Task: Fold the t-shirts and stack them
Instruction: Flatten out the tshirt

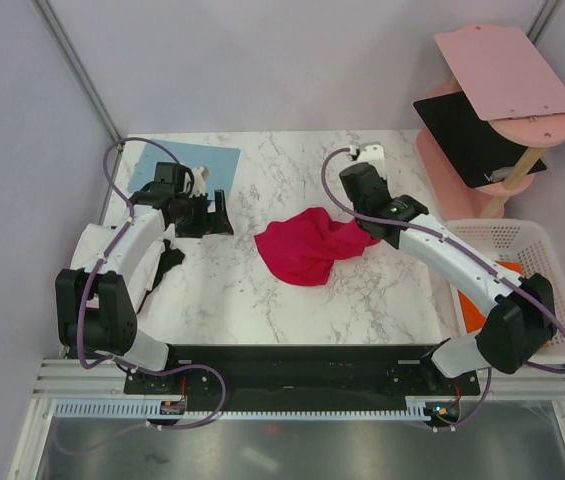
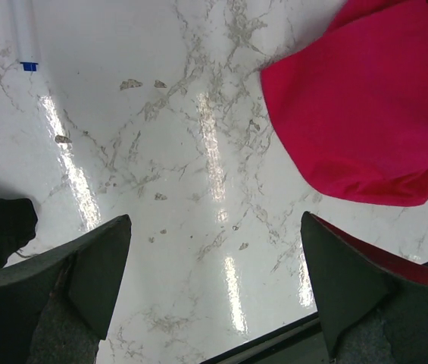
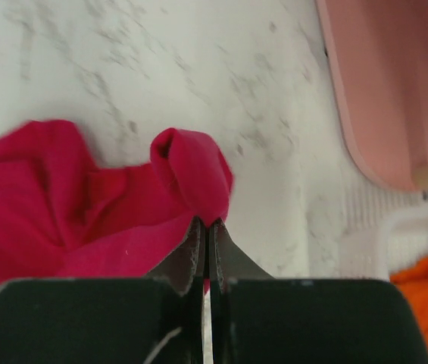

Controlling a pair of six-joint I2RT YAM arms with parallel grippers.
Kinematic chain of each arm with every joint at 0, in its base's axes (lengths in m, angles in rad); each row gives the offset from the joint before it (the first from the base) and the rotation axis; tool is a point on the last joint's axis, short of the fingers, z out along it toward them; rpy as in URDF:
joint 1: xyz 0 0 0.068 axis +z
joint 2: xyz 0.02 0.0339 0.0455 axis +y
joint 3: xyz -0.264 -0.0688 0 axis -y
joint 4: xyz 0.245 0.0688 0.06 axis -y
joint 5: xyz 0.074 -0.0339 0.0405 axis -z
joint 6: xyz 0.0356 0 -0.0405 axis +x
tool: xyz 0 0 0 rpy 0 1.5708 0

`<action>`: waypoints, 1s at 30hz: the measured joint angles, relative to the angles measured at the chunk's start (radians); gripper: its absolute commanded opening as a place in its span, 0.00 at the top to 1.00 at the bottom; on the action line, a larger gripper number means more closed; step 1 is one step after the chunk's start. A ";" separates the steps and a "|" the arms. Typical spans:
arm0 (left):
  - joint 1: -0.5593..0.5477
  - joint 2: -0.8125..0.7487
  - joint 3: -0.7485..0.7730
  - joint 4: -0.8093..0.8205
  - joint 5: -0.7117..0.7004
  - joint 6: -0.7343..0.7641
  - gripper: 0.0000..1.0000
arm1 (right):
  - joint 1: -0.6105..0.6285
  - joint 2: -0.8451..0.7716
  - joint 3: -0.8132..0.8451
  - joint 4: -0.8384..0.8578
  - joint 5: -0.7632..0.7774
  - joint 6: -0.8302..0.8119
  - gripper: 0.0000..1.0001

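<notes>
Where the crimson t-shirt (image 1: pixel 307 248) lies in a crumpled heap, the white marble table (image 1: pixel 262 310) runs out from it on every side, bare and glossy around the cloth. To the right of the shirt, off the table's edge, stands a white mesh basket (image 1: pixel 552 250). Behind the shirt and to its right, a stand carries a rigid pink panel (image 1: pixel 507 70) with a black panel (image 1: pixel 467 135) below it, both tilted. Behind the shirt and to its left, a flat light-blue board (image 1: pixel 212 165) lies at the table's far corner.

The crimson shirt itself is a loose mound, wider on its left half, with a narrow part drawn out to the right. Well to its left, bunched white cloth (image 1: pixel 92 245) shows from under the left arm, partly hidden by it, with a scrap of black cloth (image 1: pixel 167 262) just beside. To the right of the crimson shirt, an orange t-shirt (image 1: pixel 467 315) sits inside the basket, mostly covered by the right arm.

The right gripper (image 3: pixel 204 224) is at the shirt's right end, its fingers pressed together on a rolled fold of the crimson cloth. The left gripper (image 2: pixel 217 224) hangs to the left of the shirt, apart from it, fingers spread wide over bare marble and holding nothing.
</notes>
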 measured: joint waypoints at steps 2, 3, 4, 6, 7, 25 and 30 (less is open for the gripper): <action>-0.007 0.000 0.000 0.000 0.008 0.000 0.00 | -0.057 -0.031 -0.096 -0.024 0.013 0.035 1.00; -0.013 0.000 0.000 0.000 0.011 -0.001 0.00 | -0.073 -0.048 -0.121 -0.031 0.023 0.044 1.00; -0.029 0.000 0.000 0.002 0.014 -0.010 0.00 | -0.085 -0.077 -0.146 -0.036 0.034 0.055 0.96; -0.075 0.003 0.000 0.009 0.017 -0.029 0.00 | -0.087 -0.120 -0.157 -0.043 0.051 0.072 0.88; -0.108 0.007 0.000 0.019 0.019 -0.044 0.00 | -0.086 -0.141 -0.157 -0.042 0.064 0.081 0.67; -0.468 0.200 -0.021 0.179 -0.101 -0.239 0.00 | -0.093 -0.216 -0.154 -0.076 0.133 0.137 0.02; -0.465 0.194 -0.048 0.190 -0.201 -0.300 0.00 | -0.093 -0.213 -0.154 -0.069 0.129 0.129 0.02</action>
